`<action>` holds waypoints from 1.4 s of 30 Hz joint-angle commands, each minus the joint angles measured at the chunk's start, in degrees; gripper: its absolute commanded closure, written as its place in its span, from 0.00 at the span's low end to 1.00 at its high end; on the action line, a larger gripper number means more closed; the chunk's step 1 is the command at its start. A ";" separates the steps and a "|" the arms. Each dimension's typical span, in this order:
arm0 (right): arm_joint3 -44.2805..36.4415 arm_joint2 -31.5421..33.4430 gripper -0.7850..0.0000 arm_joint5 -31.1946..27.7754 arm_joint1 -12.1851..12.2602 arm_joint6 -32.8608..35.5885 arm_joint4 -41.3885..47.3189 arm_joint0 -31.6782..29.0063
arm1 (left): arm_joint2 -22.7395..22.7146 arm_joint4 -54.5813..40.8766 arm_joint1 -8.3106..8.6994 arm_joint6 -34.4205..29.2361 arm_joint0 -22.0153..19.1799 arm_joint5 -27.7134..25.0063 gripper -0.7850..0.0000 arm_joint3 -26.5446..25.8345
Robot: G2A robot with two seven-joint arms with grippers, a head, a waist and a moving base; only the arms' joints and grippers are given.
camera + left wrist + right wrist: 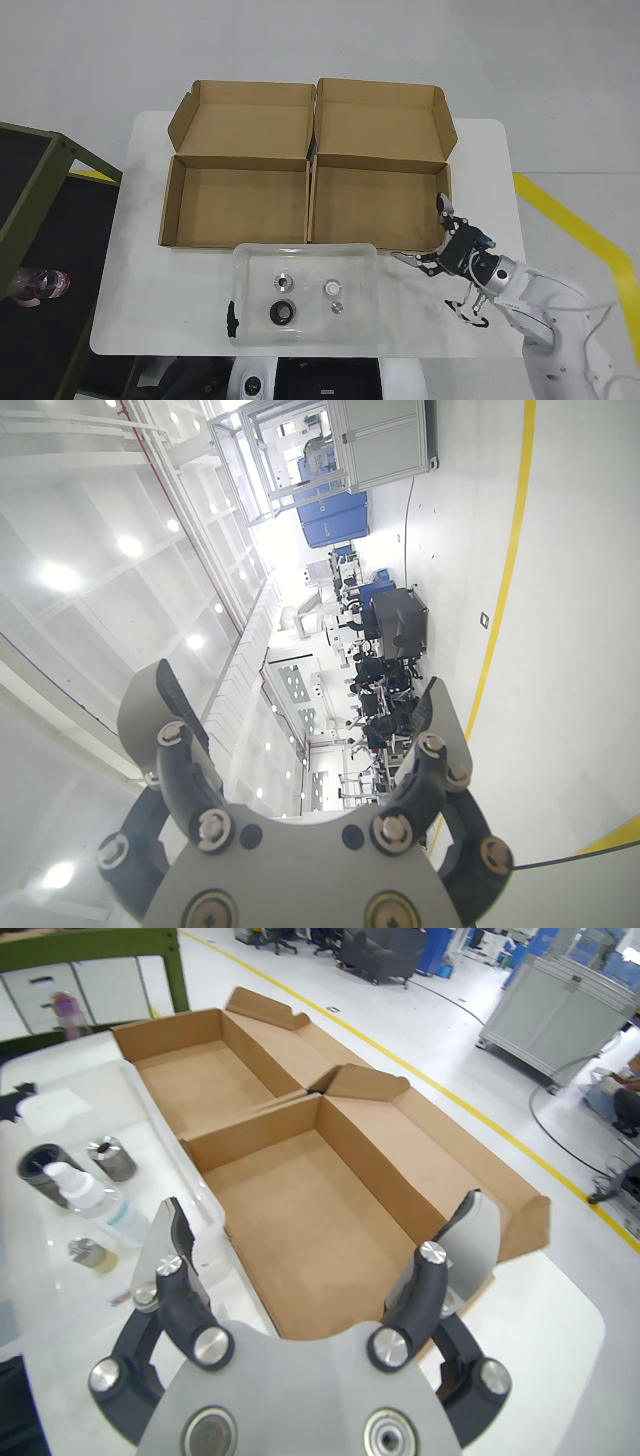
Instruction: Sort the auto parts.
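Blurred bottle (67, 1015); black piece (11, 1103) cut off at frame edge.

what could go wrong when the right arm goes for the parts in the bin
The open right gripper hangs outside the clear bin; coming in low, it might catch the wall and shove it.
The bottle and small metal piece stand close, so a wide grip may topple one.
One box sits beside the other, so a drop near their walls could land wrong.
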 commanded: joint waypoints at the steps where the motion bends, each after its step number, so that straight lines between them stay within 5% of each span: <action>1: -1.52 -0.72 0.00 -2.00 0.18 1.39 1.10 0.48 | 0.00 0.00 0.00 0.00 0.00 0.00 0.00 0.00; 11: -5.02 -7.21 0.00 -7.50 0.87 8.16 2.88 3.40 | 0.00 0.00 0.00 0.00 0.00 0.00 0.00 0.00; 21: -2.93 -17.77 0.00 -6.89 0.83 13.93 -0.58 7.86 | 0.00 0.00 0.00 0.00 0.00 0.00 0.00 0.00; 42: 0.35 -26.67 0.00 -6.35 1.48 17.44 -5.70 9.96 | 0.00 0.00 0.00 0.00 0.00 0.00 0.00 0.00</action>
